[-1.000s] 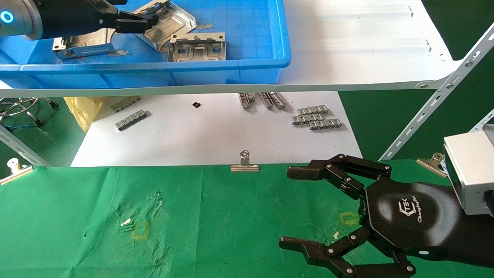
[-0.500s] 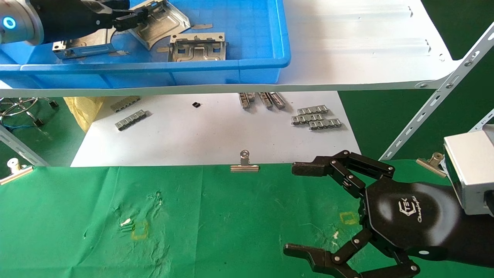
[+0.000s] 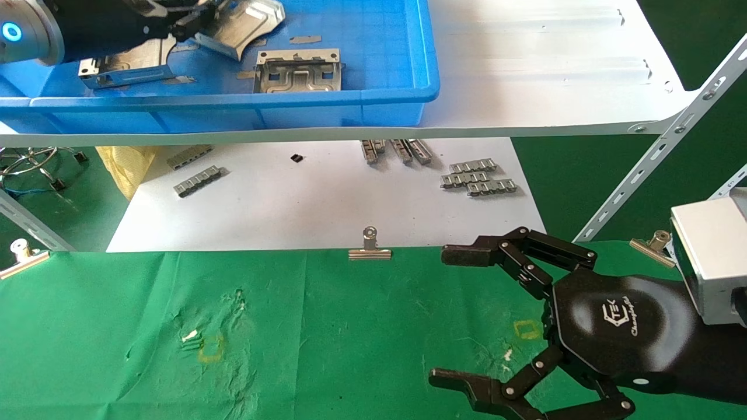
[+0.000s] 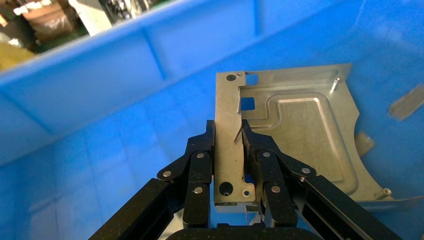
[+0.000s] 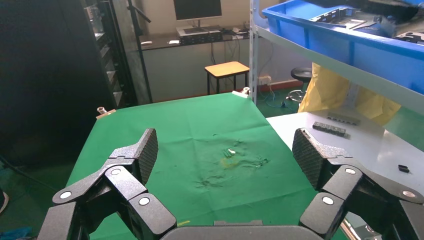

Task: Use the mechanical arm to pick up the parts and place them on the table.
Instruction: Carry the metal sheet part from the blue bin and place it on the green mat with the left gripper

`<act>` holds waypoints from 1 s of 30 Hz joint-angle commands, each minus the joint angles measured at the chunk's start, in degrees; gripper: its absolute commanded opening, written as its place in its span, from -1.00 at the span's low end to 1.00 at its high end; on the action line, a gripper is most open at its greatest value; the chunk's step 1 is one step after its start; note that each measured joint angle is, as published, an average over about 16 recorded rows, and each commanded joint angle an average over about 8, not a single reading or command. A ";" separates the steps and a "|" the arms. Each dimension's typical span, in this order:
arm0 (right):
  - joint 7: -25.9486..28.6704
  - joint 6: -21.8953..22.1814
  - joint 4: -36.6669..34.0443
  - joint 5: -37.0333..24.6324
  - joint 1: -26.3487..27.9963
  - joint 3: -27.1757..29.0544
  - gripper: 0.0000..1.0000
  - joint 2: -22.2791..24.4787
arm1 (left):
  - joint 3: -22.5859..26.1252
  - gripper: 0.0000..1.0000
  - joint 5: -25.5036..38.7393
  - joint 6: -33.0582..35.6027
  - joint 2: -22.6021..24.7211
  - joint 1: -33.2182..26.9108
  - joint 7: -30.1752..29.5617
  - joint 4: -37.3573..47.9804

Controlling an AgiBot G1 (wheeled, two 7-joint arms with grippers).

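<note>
My left gripper (image 3: 195,23) is inside the blue bin (image 3: 233,102) at the far left, shut on the folded edge of a silver bracket (image 3: 245,20) and holding it tilted. In the left wrist view the fingers (image 4: 229,145) pinch the bracket's wall (image 4: 300,130) from both sides. Two more brackets lie in the bin, one in the middle (image 3: 299,73) and one under the left arm (image 3: 125,67). My right gripper (image 3: 446,317) is open and empty over the green cloth table (image 3: 327,338), near its right side. In the right wrist view its jaws (image 5: 226,150) stand wide apart above the bare cloth (image 5: 200,130).
The bin stands on a white shelf board (image 3: 525,70) held by a slanted metal strut (image 3: 671,140). Below it a lower white board carries grey ridged strips (image 3: 478,177). Binder clips (image 3: 370,248) pin the cloth's far edge. A yellow cloth (image 3: 125,163) lies at the left.
My left gripper has closed on the bracket and shifted slightly, without rising. My right gripper shifted slightly to the right, then held still.
</note>
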 commanded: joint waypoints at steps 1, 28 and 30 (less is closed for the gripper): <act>0.00 0.00 0.00 0.00 0.00 0.00 1.00 0.00 | -0.29 -1.00 -0.41 0.14 -0.10 0.01 0.18 -0.21; -0.01 0.01 0.00 0.01 0.00 -0.02 1.00 0.01 | -3.32 -1.00 -5.34 27.55 -5.74 -1.57 8.61 -2.77; -0.01 0.01 0.00 0.01 0.00 -0.02 1.00 0.01 | -3.37 -1.00 -5.48 29.76 -6.14 -1.70 9.27 -2.86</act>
